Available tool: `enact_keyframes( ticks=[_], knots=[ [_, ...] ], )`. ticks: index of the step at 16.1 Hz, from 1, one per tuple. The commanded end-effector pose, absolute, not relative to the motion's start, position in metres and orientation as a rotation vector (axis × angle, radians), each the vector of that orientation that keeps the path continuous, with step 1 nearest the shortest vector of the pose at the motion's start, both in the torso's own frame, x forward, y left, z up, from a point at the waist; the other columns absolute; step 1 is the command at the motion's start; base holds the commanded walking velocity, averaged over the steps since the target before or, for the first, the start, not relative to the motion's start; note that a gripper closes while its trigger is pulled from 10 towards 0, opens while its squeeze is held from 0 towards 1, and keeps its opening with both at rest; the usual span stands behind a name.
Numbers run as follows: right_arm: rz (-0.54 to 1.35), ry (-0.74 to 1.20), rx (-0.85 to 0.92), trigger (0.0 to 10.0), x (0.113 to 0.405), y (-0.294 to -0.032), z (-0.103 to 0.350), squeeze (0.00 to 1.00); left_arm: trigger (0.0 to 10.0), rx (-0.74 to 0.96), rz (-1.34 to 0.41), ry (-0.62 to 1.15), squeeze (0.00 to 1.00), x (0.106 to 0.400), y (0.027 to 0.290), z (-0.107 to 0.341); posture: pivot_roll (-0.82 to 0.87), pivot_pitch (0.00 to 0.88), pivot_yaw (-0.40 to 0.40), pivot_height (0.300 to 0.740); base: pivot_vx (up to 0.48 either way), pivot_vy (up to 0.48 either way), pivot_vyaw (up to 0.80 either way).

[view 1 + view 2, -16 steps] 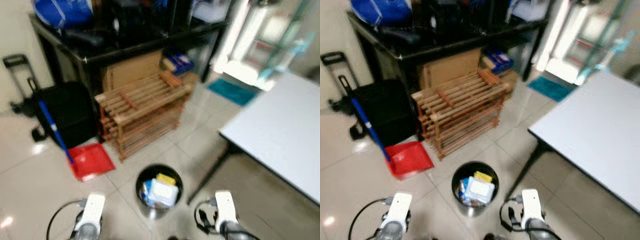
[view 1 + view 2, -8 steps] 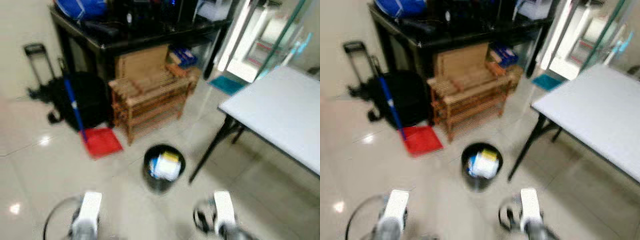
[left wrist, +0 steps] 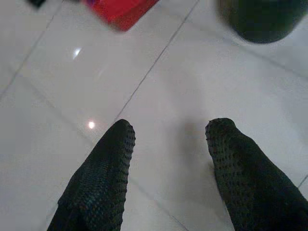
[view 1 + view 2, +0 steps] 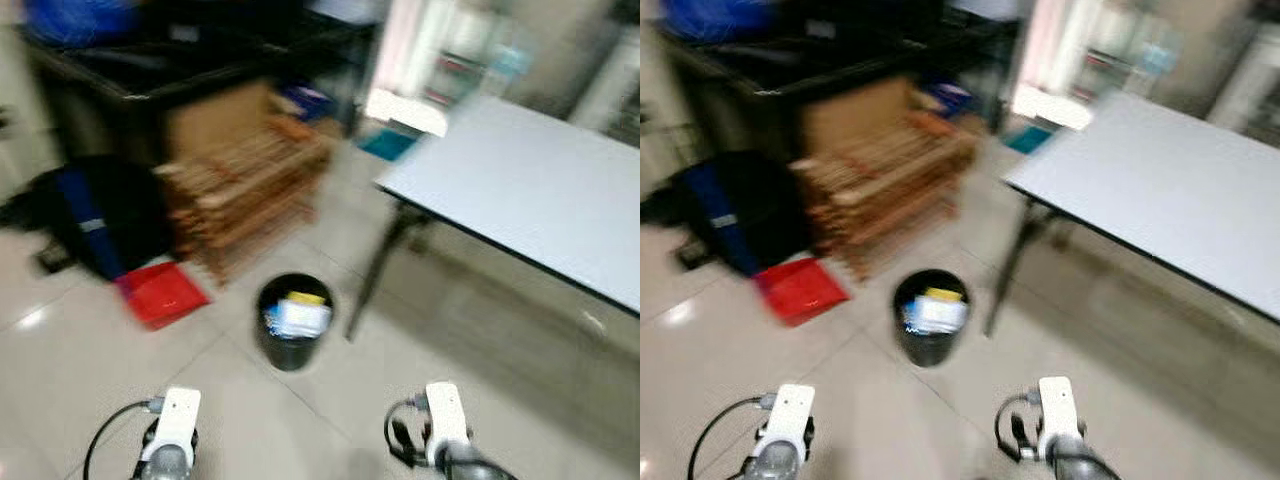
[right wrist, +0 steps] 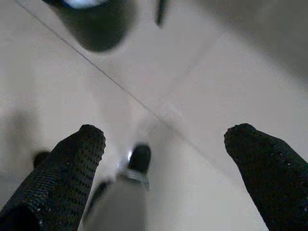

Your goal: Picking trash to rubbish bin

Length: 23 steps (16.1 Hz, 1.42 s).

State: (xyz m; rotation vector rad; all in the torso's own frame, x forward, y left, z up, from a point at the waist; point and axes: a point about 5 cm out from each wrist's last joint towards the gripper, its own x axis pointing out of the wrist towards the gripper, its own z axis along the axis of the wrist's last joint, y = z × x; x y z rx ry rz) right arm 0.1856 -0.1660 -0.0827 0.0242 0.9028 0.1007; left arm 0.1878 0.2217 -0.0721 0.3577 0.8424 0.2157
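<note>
A round black rubbish bin stands on the tiled floor ahead, by a table leg, holding white, blue and yellow trash. The head views are blurred. Both arms hang low at the bottom of the head views. My left gripper is open over bare tiles, with the bin beyond its fingers. My right gripper is also open above the floor, nothing between its fingers, and the bin is farther off.
A grey table with black legs stands at the right. A wooden slatted rack sits behind the bin, below a dark desk. A red dustpan and a black bag lie at the left. My foot shows below the right gripper.
The whole picture has shifted and blurred, so the camera has turned and moved; the bin now looks farther off and more to the left. Both arms keep the same low pose.
</note>
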Motion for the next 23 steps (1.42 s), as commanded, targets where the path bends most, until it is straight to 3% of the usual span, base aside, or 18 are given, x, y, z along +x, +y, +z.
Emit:
enact_keyframes(
  ticks=[1,7,11,16,21,23],
  knots=[
    [0.083,0.906,0.015,10.0,0.188,-0.173,-0.081,0.00,10.0,0.345,0.196,0.833,0.00,0.191,0.213,-0.072,0.02,0.046,-0.110,0.740,0.000,0.000,-0.80],
    [0.098,0.920,0.009,10.0,0.186,-0.171,-0.083,0.00,10.0,0.379,0.189,0.849,0.00,0.190,0.216,-0.073,0.03,0.046,-0.111,0.740,0.000,0.000,-0.80],
    [0.105,0.922,0.007,10.0,0.185,-0.171,-0.083,0.00,10.0,0.397,0.189,0.866,0.00,0.188,0.217,-0.074,0.03,0.035,-0.107,0.740,0.000,-0.424,-0.80],
    [0.112,0.926,0.007,10.0,0.184,-0.169,-0.084,0.00,10.0,0.395,0.187,0.866,0.00,0.187,0.217,-0.074,0.03,0.020,-0.105,0.740,0.000,0.000,-0.80],
    [0.115,0.901,0.016,10.0,0.188,-0.166,-0.082,0.00,10.0,0.347,0.178,0.829,0.00,0.193,0.216,-0.071,0.04,0.000,-0.102,0.740,0.000,0.000,0.00],
    [0.109,0.856,-0.004,10.0,0.196,-0.167,-0.077,0.00,10.0,0.344,0.188,0.757,0.00,0.208,0.216,-0.061,0.04,0.000,-0.102,0.740,0.000,0.000,0.00]
  ],
)
